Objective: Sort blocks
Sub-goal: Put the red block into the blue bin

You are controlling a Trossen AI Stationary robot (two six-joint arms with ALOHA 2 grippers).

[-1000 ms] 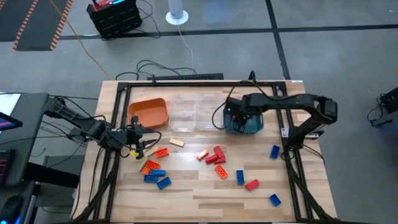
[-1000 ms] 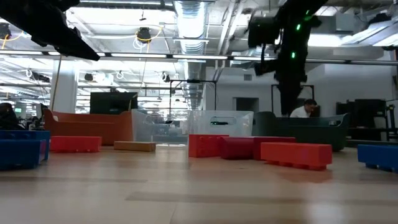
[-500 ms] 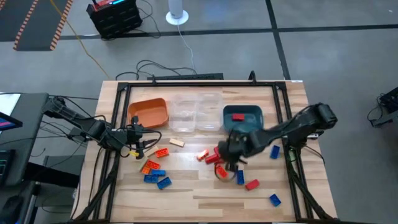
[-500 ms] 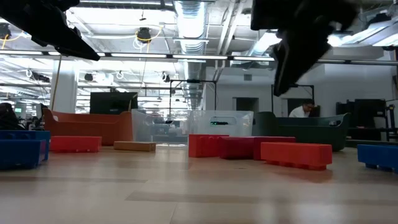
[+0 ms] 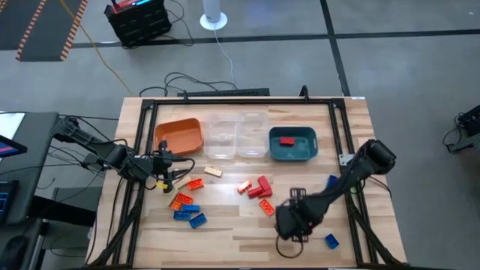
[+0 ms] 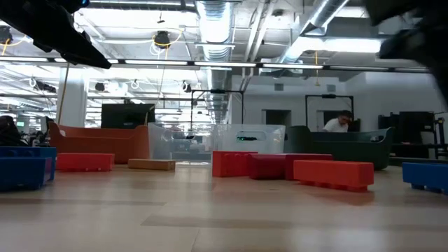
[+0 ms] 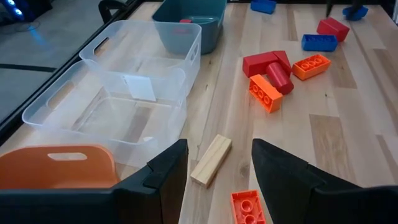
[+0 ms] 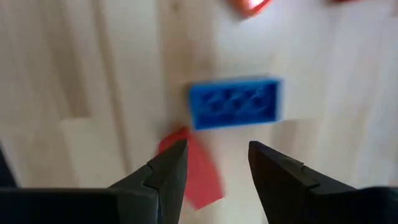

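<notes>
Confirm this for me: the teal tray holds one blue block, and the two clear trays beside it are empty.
Not quite: the block in the teal tray is a red block, not blue, as the high view shows. The rest stands: the two clear trays beside it are empty.

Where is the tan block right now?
In the high view the tan block lies left of centre, just in front of the clear trays, with an orange block nearest on its left-front side.
</notes>
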